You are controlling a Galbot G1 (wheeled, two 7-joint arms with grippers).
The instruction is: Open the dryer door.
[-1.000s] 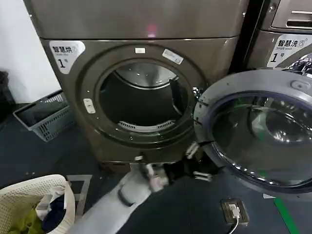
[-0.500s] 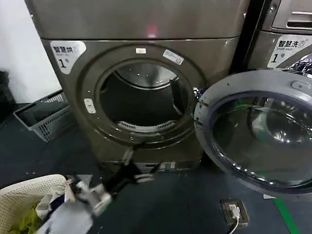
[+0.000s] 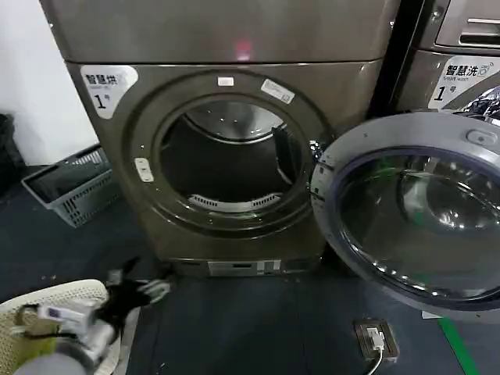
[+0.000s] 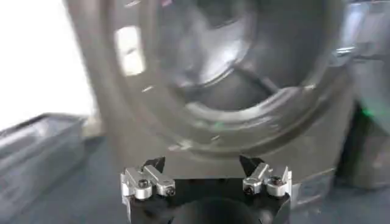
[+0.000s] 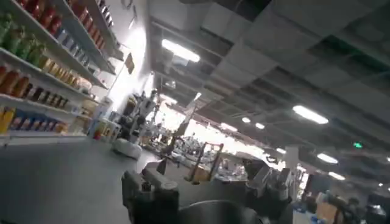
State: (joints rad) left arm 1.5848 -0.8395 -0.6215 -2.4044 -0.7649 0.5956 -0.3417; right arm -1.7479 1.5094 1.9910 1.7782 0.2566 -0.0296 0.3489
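I see the dryer (image 3: 226, 148) standing straight ahead, a brown metal box with a round opening and an empty drum (image 3: 226, 156) of shiny metal behind it. Its door (image 3: 414, 211) is swung wide open to the right of the dryer, hinged at the opening's right edge: a round grey ring around a bulging clear window. To the left of the dryer, against the white wall, a grey slotted plastic basket (image 3: 70, 183) sits on the dark floor; I can't make out anything in it. Lower left of the dryer, a pale woven laundry basket (image 3: 58, 308) holds crumpled clothes, with yellow-green fabric showing. My left gripper (image 3: 137, 287) hangs low in front of the dryer's lower left corner, just beside that laundry basket, and holds nothing. From the left wrist camera its fingers (image 4: 146, 179) stand well apart, black tips on silver blocks, pointing toward the drum opening. My right gripper (image 5: 207, 192) points away from the dryer toward a ceiling with strip lights and shelving; its fingers are spread apart with nothing between them.
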